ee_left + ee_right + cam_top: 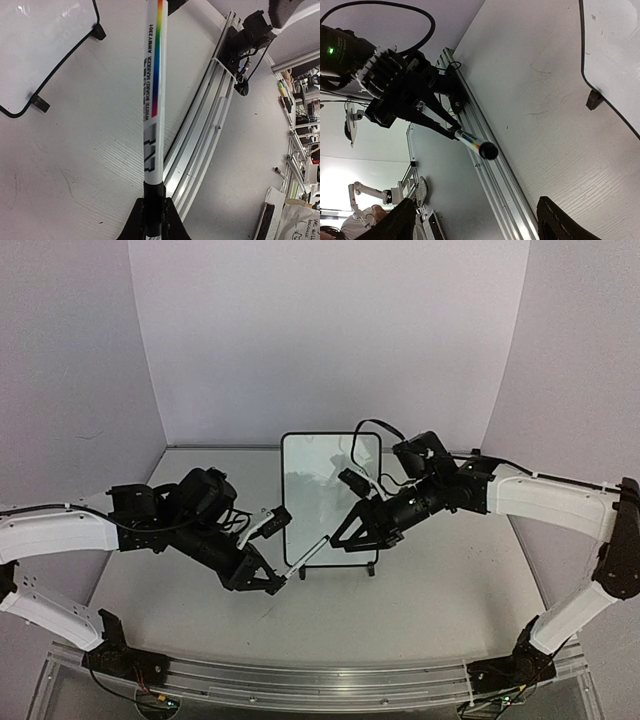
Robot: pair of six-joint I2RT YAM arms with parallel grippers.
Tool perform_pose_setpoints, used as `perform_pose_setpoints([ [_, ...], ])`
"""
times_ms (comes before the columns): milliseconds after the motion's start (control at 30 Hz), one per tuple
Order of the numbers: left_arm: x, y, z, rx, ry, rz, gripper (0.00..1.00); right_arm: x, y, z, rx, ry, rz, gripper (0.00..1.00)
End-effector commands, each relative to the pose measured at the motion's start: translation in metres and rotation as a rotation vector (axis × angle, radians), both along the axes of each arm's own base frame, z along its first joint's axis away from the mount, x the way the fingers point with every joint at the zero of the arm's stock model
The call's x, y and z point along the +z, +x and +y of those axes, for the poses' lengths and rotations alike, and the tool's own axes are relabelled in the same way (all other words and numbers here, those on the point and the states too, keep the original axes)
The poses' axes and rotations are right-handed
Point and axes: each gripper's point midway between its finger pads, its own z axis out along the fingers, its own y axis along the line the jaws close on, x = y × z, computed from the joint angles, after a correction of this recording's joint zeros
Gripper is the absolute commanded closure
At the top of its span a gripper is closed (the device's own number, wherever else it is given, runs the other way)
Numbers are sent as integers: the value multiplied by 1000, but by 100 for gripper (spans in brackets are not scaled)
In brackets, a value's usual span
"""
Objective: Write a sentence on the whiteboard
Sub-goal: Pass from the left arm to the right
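Between the clamped fingers of the left end effector sits a white rainbow-striped plastic marker, its black cap toward the right end effector, which is spread wide and empty. Just beyond both, the small black-framed white whiteboard stands upright on the white table.

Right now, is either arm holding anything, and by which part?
The left gripper is shut on the marker, pinching its black end nearest the wrist. The rest of the marker sticks out free. The right gripper is open and holds nothing.
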Motion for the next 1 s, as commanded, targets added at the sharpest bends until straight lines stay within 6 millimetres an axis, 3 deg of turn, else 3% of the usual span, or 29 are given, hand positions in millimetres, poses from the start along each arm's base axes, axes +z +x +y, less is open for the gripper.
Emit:
perform_pose_setpoints([
  [0, 19, -14, -22, -120, -47, -22, 100, 13, -25, 16, 132, 61, 57, 23],
  [233, 16, -23, -35, -200, -56, 10, 100, -11, -43, 28, 193, 20, 98, 26],
  [467, 14, -30, -40, -241, -55, 23, 100, -15, -52, 40, 249, 30, 119, 32],
  [967, 10, -35, -43, -269, -51, 31, 100, -25, -69, 50, 307, 19, 146, 66],
])
